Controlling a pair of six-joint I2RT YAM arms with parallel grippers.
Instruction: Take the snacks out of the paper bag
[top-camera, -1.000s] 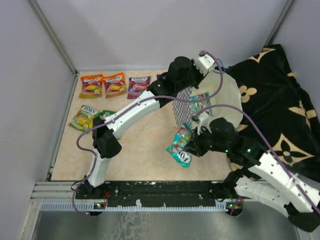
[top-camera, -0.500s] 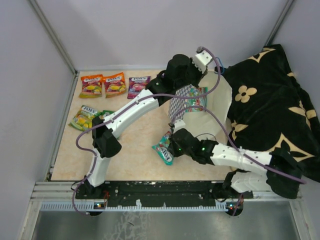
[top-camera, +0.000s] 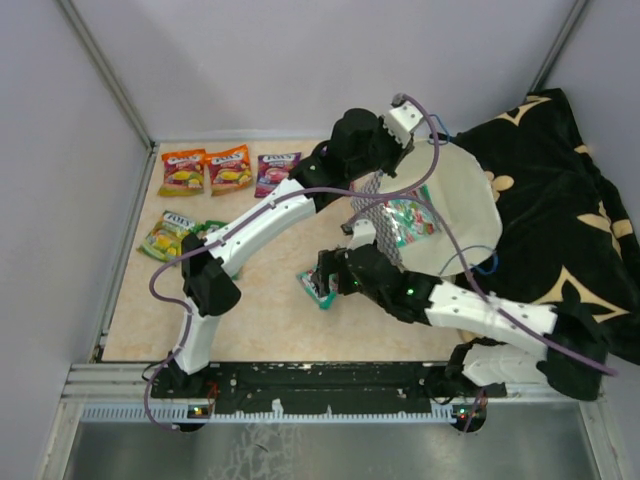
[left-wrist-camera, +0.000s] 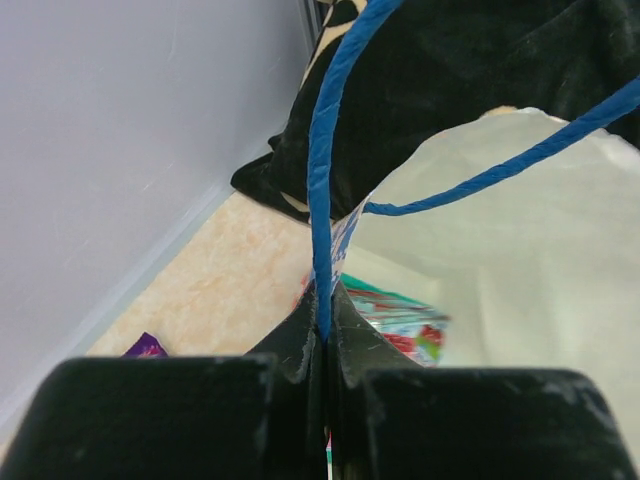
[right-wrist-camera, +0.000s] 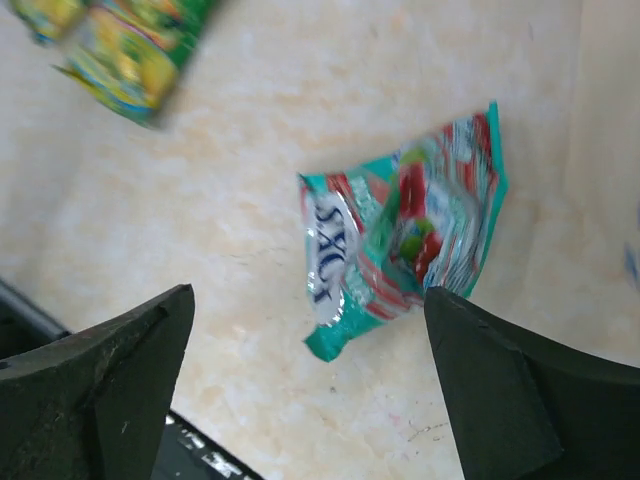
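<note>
Near the middle of the desk's front edge, the right gripper (right-wrist-camera: 308, 305) hovers with its jaws spread wide and nothing in them. A crumpled teal packet (right-wrist-camera: 405, 245) lies flat on the desk (right-wrist-camera: 230, 200) below the gap, untouched. From above, the gripper body covers part of that packet.

Toward the left edge lie two green packets (top-camera: 168, 237). One is half hidden under the left arm, and both are blurred and cut off in the right wrist view.

Further back, right of centre, the paper bag (top-camera: 455, 200) is held up by its blue cord handle (left-wrist-camera: 335, 130), which the left gripper (left-wrist-camera: 322, 335) pinches with its jaws closed tight. A second teal packet (top-camera: 410, 222) shows inside the bag's open mouth; whether more lie beneath it cannot be seen.

Near the far left corner sit two orange packets (top-camera: 229, 168) and a purple packet (top-camera: 277, 173). A black cloth (top-camera: 560, 200) covers the right edge and runs out of view.
</note>
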